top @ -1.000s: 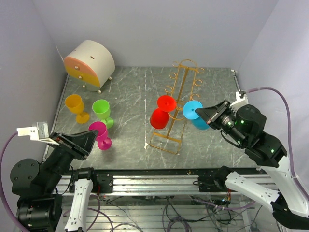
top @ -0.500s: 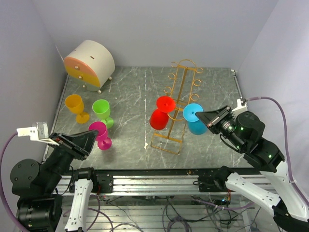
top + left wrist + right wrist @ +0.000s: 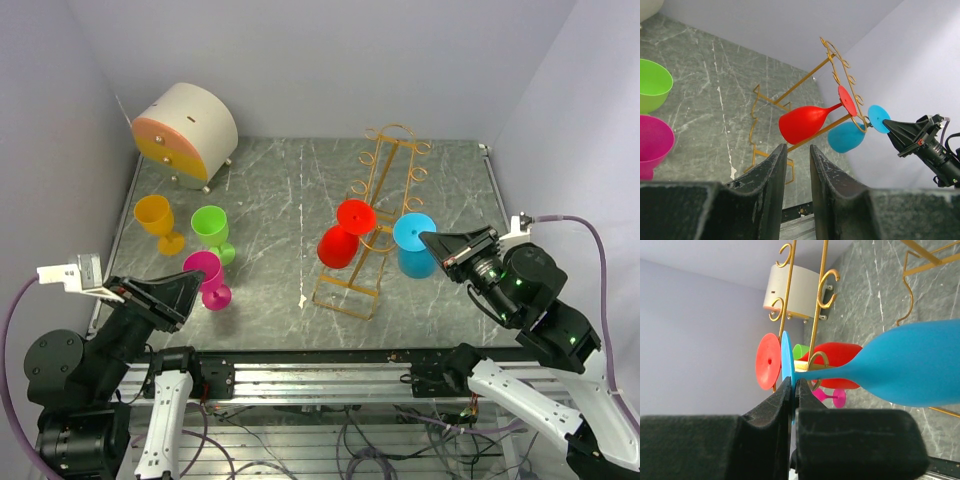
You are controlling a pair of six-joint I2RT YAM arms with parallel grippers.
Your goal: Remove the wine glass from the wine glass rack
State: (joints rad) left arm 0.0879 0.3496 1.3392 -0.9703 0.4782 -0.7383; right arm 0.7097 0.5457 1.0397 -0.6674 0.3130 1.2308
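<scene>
The golden wire wine glass rack (image 3: pixel 378 200) stands mid-table, leaning. A red wine glass (image 3: pixel 340 243) hangs upside down on its left side. A blue wine glass (image 3: pixel 414 247) hangs bowl-down at the rack's right side, and my right gripper (image 3: pixel 428 238) is shut on its foot disc. In the right wrist view the fingers pinch the blue foot (image 3: pixel 786 360) at the gripper (image 3: pixel 793 384); the stem runs past a hook loop (image 3: pixel 818 362), and I cannot tell whether it is free of it. My left gripper (image 3: pixel 195 273) hovers open and empty at the near left.
Pink (image 3: pixel 208 280), green (image 3: pixel 211 232) and orange (image 3: pixel 157 222) glasses stand upright on the left of the table. A round white and orange drawer box (image 3: pixel 185 128) sits at the back left. Walls close in on both sides and the back.
My right gripper has pulled the blue glass to the right and toward the near edge. The rack and the red glass have shifted slightly right with it. The left arm has not moved.
</scene>
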